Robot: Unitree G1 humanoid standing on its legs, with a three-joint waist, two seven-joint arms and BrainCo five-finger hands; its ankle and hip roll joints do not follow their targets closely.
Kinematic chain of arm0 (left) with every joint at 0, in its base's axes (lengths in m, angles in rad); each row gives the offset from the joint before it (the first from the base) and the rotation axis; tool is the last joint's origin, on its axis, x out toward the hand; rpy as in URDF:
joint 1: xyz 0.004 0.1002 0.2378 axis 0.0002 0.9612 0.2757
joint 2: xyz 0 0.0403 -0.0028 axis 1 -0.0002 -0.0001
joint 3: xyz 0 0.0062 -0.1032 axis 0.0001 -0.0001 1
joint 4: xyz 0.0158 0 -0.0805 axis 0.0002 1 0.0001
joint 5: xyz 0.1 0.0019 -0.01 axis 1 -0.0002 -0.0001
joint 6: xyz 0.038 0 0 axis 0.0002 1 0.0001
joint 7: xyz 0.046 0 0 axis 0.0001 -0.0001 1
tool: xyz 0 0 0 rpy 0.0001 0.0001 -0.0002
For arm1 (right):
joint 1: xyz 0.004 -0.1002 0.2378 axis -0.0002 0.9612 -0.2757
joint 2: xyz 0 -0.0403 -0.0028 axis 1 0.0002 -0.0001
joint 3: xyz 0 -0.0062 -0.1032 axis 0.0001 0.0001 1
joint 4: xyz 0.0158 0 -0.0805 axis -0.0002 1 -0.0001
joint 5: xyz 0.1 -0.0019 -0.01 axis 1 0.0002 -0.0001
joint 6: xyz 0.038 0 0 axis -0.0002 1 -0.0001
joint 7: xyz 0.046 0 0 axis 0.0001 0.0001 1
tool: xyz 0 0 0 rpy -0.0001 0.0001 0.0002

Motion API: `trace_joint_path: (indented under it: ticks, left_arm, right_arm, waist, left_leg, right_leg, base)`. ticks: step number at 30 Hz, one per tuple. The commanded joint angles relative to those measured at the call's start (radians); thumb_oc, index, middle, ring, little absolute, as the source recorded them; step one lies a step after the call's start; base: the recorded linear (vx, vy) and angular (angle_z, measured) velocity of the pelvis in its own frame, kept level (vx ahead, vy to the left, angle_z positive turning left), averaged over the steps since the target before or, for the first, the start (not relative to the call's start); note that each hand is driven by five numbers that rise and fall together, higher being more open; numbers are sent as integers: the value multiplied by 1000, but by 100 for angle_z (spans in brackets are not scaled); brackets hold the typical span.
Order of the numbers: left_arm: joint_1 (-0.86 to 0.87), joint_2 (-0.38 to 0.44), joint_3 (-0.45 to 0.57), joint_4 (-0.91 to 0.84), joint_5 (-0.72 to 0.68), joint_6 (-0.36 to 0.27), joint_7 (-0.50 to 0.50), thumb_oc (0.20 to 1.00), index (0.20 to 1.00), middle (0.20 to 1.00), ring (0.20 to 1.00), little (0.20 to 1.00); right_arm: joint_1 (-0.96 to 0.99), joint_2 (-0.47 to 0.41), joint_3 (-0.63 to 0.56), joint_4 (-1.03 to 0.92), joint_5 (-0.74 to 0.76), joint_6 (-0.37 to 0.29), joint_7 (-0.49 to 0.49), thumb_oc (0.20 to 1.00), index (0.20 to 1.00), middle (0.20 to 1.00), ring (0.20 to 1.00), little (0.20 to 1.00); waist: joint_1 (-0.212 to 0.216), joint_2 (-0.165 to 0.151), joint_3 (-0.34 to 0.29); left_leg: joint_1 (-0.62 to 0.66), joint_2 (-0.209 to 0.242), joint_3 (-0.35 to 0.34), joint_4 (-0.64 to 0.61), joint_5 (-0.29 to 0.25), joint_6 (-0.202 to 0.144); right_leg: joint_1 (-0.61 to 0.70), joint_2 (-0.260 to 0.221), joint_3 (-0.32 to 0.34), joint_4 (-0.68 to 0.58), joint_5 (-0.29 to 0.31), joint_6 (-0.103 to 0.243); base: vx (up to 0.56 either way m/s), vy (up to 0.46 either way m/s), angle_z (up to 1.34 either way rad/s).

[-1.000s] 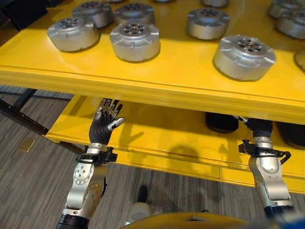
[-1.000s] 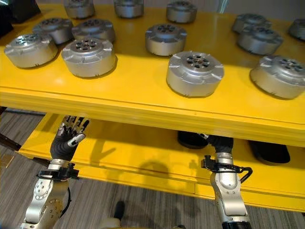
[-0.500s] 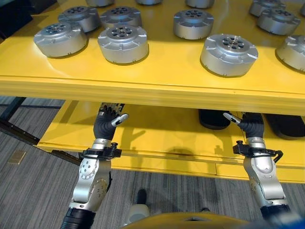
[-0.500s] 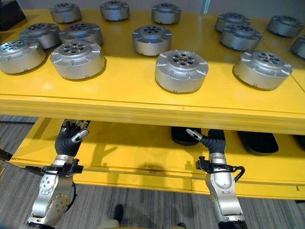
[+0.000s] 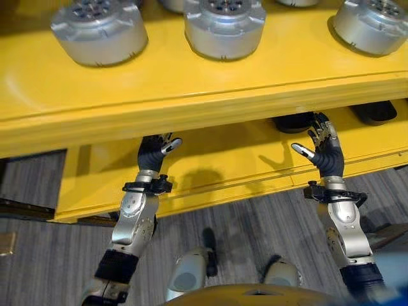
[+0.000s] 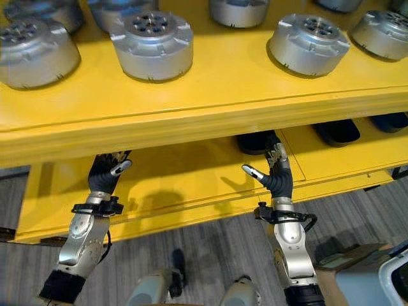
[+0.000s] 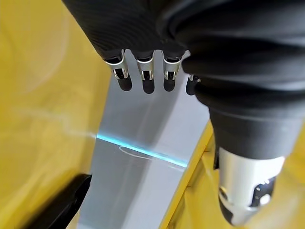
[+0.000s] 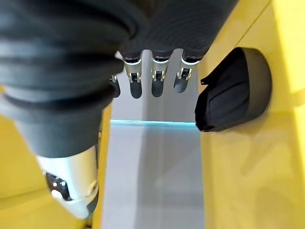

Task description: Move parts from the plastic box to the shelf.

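Several round silver parts, such as one (image 5: 224, 29) and another (image 6: 308, 44), stand on the top board (image 5: 287, 60) of the yellow shelf. Neither hand holds anything. My left hand (image 5: 153, 154) is raised just under the top board's front edge, which covers its fingertips; its thumb sticks out sideways. In the left wrist view its fingers (image 7: 145, 78) are straight, with a bare grey panel past them. My right hand (image 5: 326, 152) is up in front of the lower board (image 5: 223, 162), open with fingers spread. Its fingers (image 8: 157, 76) also show straight.
Black shapes (image 5: 293, 121) (image 6: 338, 131) lie on the lower board close behind the right hand; one (image 8: 233, 90) shows beside its fingers. A pale box corner (image 6: 395, 280) and brown cardboard (image 6: 338, 264) sit on the grey carpet at lower right.
The camera has swung, so the whole picture shifted. My right hand has come out from under the top board and now shows fully, fingers spread. The left hand stays near the board's edge.
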Motion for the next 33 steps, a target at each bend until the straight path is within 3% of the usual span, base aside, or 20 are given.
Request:
trace_joint_path:
  ticks: [1, 2, 3, 5, 10, 12, 17, 21, 26, 27, 29, 30, 32, 33]
  left_arm:
    - [43, 38, 61, -110, -4, -21, -4, 1000, 1000, 1000, 1000, 1000]
    - [45, 39, 62, -111, -4, -20, -4, 1000, 1000, 1000, 1000, 1000]
    - [81, 37, 77, -109, -14, -15, -18, 1000, 1000, 1000, 1000, 1000]
    - [110, 33, 91, -112, -7, -11, -23, 1000, 1000, 1000, 1000, 1000]
    - [143, 19, 98, -113, -27, 0, -39, 1000, 1000, 1000, 1000, 1000]
    - [160, 8, 85, -105, -34, 11, -64, 1000, 1000, 1000, 1000, 1000]
    - [174, 1, 83, -95, -39, 14, -84, 1000, 1000, 1000, 1000, 1000]
    - [177, -13, 55, -81, -38, 19, -99, 1000, 1000, 1000, 1000, 1000]
    - [171, -22, 49, -80, -27, 12, -106, 1000, 1000, 1000, 1000, 1000]
    - [154, -30, 47, -73, -21, 6, -98, 1000, 1000, 1000, 1000, 1000]
    - [145, -40, 47, -69, -16, 5, -94, 1000, 1000, 1000, 1000, 1000]
    - [148, -45, 48, -70, -14, 5, -93, 1000, 1000, 1000, 1000, 1000]
    - [146, -55, 36, -63, -11, 8, -100, 1000, 1000, 1000, 1000, 1000]
    - [142, -56, 28, -59, -8, 7, -103, 1000, 1000, 1000, 1000, 1000]
  right_arm:
    - [-22, -9, -31, -43, 24, -37, 12, 1000, 1000, 1000, 1000, 1000]
    - [-21, -8, -30, -45, 24, -37, 12, 1000, 1000, 1000, 1000, 1000]
    - [-13, -9, -29, -47, 24, -35, 20, 1000, 1000, 1000, 1000, 1000]
    - [7, -12, -33, -61, 21, -29, 33, 1000, 1000, 1000, 1000, 1000]
    - [66, -18, -65, -83, 18, -24, 51, 1000, 1000, 1000, 1000, 1000]
    - [120, -25, -110, -101, 8, -28, 62, 1000, 1000, 1000, 1000, 1000]
    - [138, -39, -142, -116, -6, -36, 60, 1000, 1000, 1000, 1000, 1000]
    - [148, -54, -165, -126, -1, -57, 53, 1000, 1000, 1000, 1000, 1000]
    - [132, -71, -172, -122, 4, -74, 48, 1000, 1000, 1000, 1000, 1000]
    - [121, -73, -168, -109, 7, -81, 39, 1000, 1000, 1000, 1000, 1000]
    - [102, -78, -160, -95, 12, -89, 37, 1000, 1000, 1000, 1000, 1000]
    - [94, -79, -153, -89, 17, -90, 43, 1000, 1000, 1000, 1000, 1000]
    - [92, -80, -149, -82, 17, -90, 52, 1000, 1000, 1000, 1000, 1000]
    - [96, -75, -150, -73, 19, -92, 55, 1000, 1000, 1000, 1000, 1000]
  waist:
    - [31, -63, -81]
    - [33, -63, -81]
    - [46, -75, -90]
    - [45, -80, -98]
    - [15, -78, -110]
    - [-35, -60, -114]
    - [-66, -41, -108]
    - [-114, -16, -74]
    - [-128, -5, -48]
    - [-113, -4, -33]
    - [-92, -11, -25]
    - [-79, -13, -21]
    - [-61, -17, -18]
    - [-58, -15, -22]
  left_leg:
    - [62, 21, -35, 0, -96, -69]
    - [63, 22, -33, 2, -98, -70]
    - [61, 34, 6, 14, -96, -79]
    - [60, 47, 28, 18, -87, -89]
    - [61, 94, 70, 17, -55, -114]
    - [75, 150, 91, -1, -9, -151]
    - [101, 205, 120, -28, 46, -190]
    - [136, 306, 155, -51, 129, -251]
    - [143, 342, 103, -7, 135, -268]
    - [106, 321, -15, 32, 166, -250]
    - [70, 250, -184, 70, 126, -222]
    - [66, 201, -262, 85, 78, -204]
    - [35, 103, -356, 99, 19, -177]
    - [31, 56, -383, 66, 17, -170]
  right_leg:
    - [122, 36, 3, -233, 101, 40]
    - [125, 37, 4, -236, 102, 40]
    - [157, 47, -20, -326, 80, 34]
    - [164, 64, 2, -382, 64, 26]
    - [168, 105, 39, -453, 38, 12]
    - [169, 160, 79, -502, -23, -18]
    - [170, 212, 119, -522, -45, -41]
    - [150, 313, 190, -510, -81, -87]
    - [128, 373, 266, -500, -93, -117]
    - [107, 391, 301, -500, -77, -135]
    - [92, 395, 347, -499, -66, -140]
    - [90, 400, 380, -495, -68, -143]
    - [88, 402, 415, -497, -62, -149]
    - [88, 407, 419, -500, -59, -149]
  base:
    - [-51, -28, -62]
    - [-80, -93, -116]
    - [-87, -115, -120]
    - [-85, -170, -89]
    - [-45, -146, -64]
    - [-52, -259, -57]
    - [-42, -206, -34]
    - [-65, -302, -45]
    - [-51, -234, -71]
    - [-108, -198, -82]
    - [-64, -131, -102]
    - [51, -74, -117]
    - [97, -46, -92]
    - [95, -11, -76]
